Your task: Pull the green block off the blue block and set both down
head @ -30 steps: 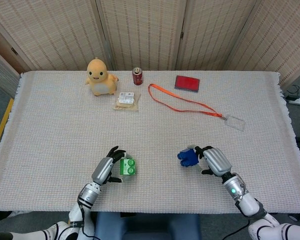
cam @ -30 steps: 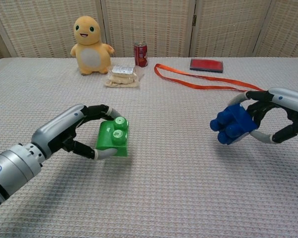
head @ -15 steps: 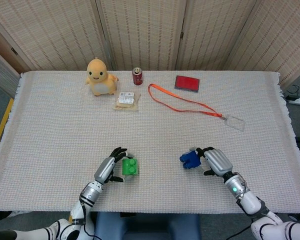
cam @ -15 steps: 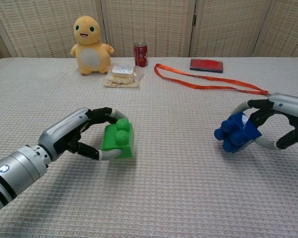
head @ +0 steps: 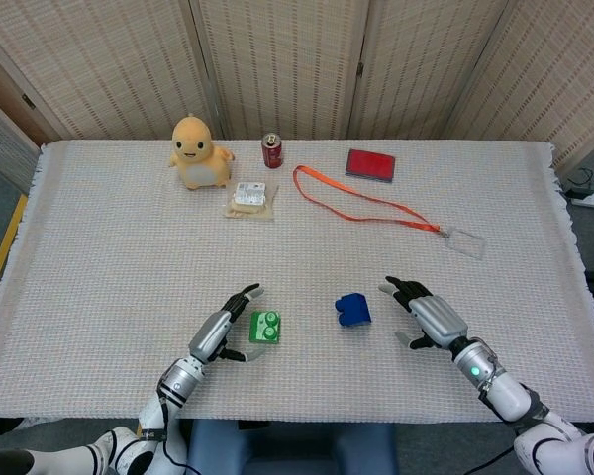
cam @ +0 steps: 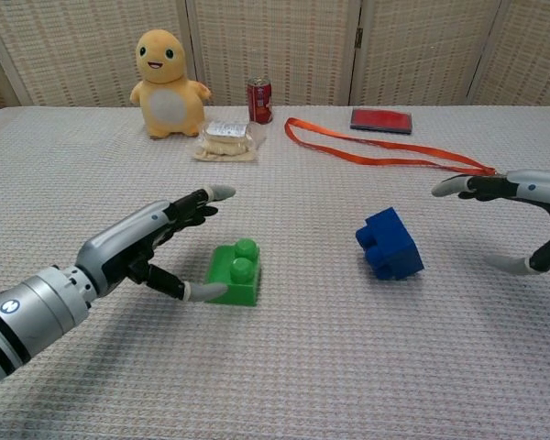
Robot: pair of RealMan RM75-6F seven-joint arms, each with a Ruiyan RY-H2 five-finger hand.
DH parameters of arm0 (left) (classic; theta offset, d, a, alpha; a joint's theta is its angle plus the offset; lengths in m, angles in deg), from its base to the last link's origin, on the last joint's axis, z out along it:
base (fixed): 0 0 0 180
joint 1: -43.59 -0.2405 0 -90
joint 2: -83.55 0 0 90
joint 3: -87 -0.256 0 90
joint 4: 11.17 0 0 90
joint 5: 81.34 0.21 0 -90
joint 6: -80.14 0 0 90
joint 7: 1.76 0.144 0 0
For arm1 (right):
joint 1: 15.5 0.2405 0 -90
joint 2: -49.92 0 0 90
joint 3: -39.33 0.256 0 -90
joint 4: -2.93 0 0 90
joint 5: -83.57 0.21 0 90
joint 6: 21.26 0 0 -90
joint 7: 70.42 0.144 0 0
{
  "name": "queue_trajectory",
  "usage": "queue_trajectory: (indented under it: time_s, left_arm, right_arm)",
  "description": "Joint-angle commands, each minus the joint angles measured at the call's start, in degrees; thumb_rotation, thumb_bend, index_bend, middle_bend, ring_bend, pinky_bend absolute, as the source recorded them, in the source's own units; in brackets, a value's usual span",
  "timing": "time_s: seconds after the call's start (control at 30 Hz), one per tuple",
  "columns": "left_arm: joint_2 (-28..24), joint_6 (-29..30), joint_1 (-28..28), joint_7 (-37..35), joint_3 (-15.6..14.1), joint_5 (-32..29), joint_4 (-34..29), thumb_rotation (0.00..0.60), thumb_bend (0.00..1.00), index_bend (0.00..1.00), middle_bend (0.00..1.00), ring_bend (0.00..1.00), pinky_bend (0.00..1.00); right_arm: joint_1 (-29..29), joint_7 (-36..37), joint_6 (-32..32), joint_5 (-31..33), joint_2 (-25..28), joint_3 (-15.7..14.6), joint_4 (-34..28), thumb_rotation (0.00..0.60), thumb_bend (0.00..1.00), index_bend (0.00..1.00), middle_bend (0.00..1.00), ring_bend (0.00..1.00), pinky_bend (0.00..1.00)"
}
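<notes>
The green block (head: 265,328) (cam: 235,274) lies studs-up on the table, apart from the blue block (head: 352,310) (cam: 389,243), which lies on the cloth to its right. My left hand (head: 221,332) (cam: 147,243) is open just left of the green block, fingers spread, one lower fingertip at the block's near corner. Right of the blue block, my right hand (head: 428,318) (cam: 518,211) is open and clear of it, fingers spread wide.
Along the far side of the table (head: 109,247) sit a yellow plush toy (head: 198,151), a red can (head: 272,150), a wrapped snack packet (head: 248,198), an orange lanyard with badge (head: 371,208) and a red wallet (head: 370,164).
Both hands have let go of their blocks and opened. The green block now rests on the table; the blue block dropped and lies left of the right hand, which drew back.
</notes>
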Motion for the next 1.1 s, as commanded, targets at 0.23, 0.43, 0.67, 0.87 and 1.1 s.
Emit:
queue_trajectory:
  time_s: [0.23, 0.43, 0.67, 0.87, 1.1]
  left_arm:
    - [-7.6, 2.8, 0.7, 5.1, -0.6, 3.6, -6.7, 0.6, 0.25, 0.06, 0.0, 0.0, 0.0]
    - [-22.6, 3.6, -0.6, 17.9, -2.5, 5.2, -19.4, 0.6, 0.25, 0.07, 0.0, 0.0, 0.0]
    - [-36.0, 7.6, -7.1, 33.7, -7.0, 3.8, -27.8, 0.6, 0.26, 0.07, 0.0, 0.0, 0.0]
    - [-36.3, 16.5, -16.0, 46.9, -8.1, -0.5, -24.9, 0.6, 0.26, 0.07, 0.0, 0.0, 0.0]
    - [-36.0, 17.6, -19.7, 52.3, -7.8, -4.2, -26.1, 0.6, 0.26, 0.03, 0.0, 0.0, 0.0]
  right_arm:
    - [-1.4, -1.6, -4.3, -4.2, 8.3, -1.3, -6.5, 0.6, 0.44, 0.0, 0.0, 0.0, 0.0]
    - [-9.0, -17.5, -17.4, -4.2, 13.3, -1.6, -12.5, 0.6, 0.44, 0.0, 0.0, 0.0, 0.0]
    - [-20.0, -35.3, -32.4, -4.3, 12.7, -3.6, -18.0, 0.6, 0.44, 0.0, 0.0, 0.0, 0.0]
    - [-25.3, -32.6, -38.5, -7.9, 9.6, -5.3, -13.8, 0.6, 0.44, 0.0, 0.0, 0.0, 0.0]
    - [-26.3, -30.4, -36.6, -6.6, 6.6, -4.8, -9.0, 0.6, 0.44, 0.0, 0.0, 0.0, 0.0]
